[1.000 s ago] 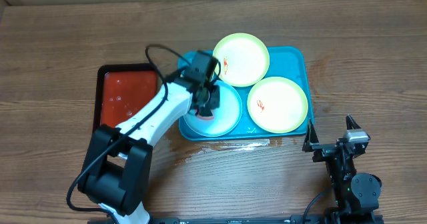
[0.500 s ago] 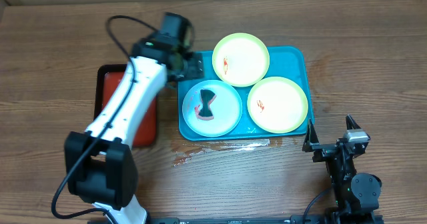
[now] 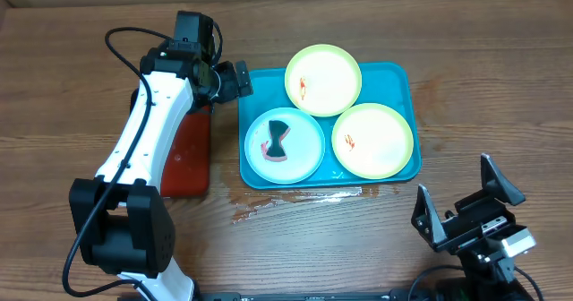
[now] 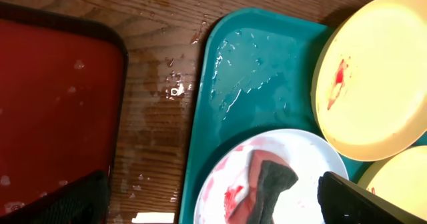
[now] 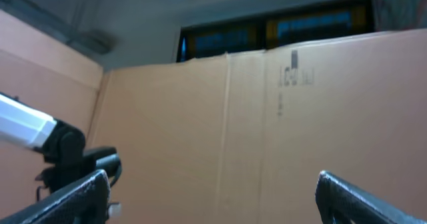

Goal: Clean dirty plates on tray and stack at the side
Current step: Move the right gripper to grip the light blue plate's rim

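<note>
Turquoise tray (image 3: 394,81) overhead holds three plates (image 3: 372,140), one under a sponge (image 3: 279,141). Open surface (image 3: 492,68) rings it except a red tray (image 3: 183,162) at its left, the left claw (image 3: 235,81) spread at its upper-left corner, the right claw (image 3: 461,202) spread below its right corner. Left wrist: a wet strip (image 4: 157,97) parts the two trays; right wrist: spread fingers (image 5: 73,197) frame cardboard (image 5: 267,131).

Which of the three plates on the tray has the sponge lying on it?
The light blue plate, at the tray's left end. A red and black sponge rests on it; the two yellow-green plates carry only small red smears.
</note>
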Available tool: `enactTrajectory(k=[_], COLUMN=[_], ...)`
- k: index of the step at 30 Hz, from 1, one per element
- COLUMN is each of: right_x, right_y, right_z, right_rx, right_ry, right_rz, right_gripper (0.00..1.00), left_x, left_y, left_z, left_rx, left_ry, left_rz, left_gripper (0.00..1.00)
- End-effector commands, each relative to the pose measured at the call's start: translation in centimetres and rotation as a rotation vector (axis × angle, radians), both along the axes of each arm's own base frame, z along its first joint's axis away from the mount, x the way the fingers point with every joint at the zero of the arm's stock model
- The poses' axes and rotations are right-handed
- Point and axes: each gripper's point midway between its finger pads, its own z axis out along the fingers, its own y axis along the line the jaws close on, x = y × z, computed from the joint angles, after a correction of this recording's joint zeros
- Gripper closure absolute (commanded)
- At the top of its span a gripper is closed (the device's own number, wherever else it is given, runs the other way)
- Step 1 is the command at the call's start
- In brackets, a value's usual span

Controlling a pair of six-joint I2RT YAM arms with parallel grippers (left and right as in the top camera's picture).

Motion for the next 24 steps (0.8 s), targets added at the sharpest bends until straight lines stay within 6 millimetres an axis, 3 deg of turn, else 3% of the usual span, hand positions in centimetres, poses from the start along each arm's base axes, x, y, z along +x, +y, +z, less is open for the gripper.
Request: enactTrajectory(k=[1,5,6,11,16,18,20,24], right_x=[-0.8,2.6,3.2,9.9,13.8,15.7,18.2,22.5], right_y=[0.6,0.9,1.0,1.8,7.4,9.3,10.5,11.8], right_z=[3.8,5.4,5.5,4.4,2.8,2.0,-0.4,-9.4], right_rx=[-0.068,-0.210,-0.225,-0.297,-0.189,-0.172,-0.123,-0.153], right_ry=[0.018,0.286,0.335,0.856,1.188,1.215,1.294,1.519], right_rz=[0.000,-0.050,-0.050,0.024,0.472,0.618,0.655,0.426], right_gripper=[0.00,0.00,0.00,0.00,0.00,0.00,0.19,0.28], left_x=[0.4,0.3,0.3,0.3,0.3,0.2,0.2,0.2], left_y=[-0.5,-0.4,-0.5,-0.5,-0.5,-0.5,-0.5,-0.4], left_z=[1.0,1.0,1.0,1.0,1.0,1.0,0.9,0.9], left_rx=[-0.016,-0.015,-0.015,-0.015,-0.015,-0.015,-0.015,-0.015], left_ry=[-0.026,-0.020,-0.020,-0.020,-0.020,-0.018,-0.016,-0.016], left_rz=[-0.010,-0.010,-0.010,-0.010,-0.010,-0.010,-0.010,-0.010], left_gripper=[0.00,0.00,0.00,0.00,0.00,0.00,0.00,0.00])
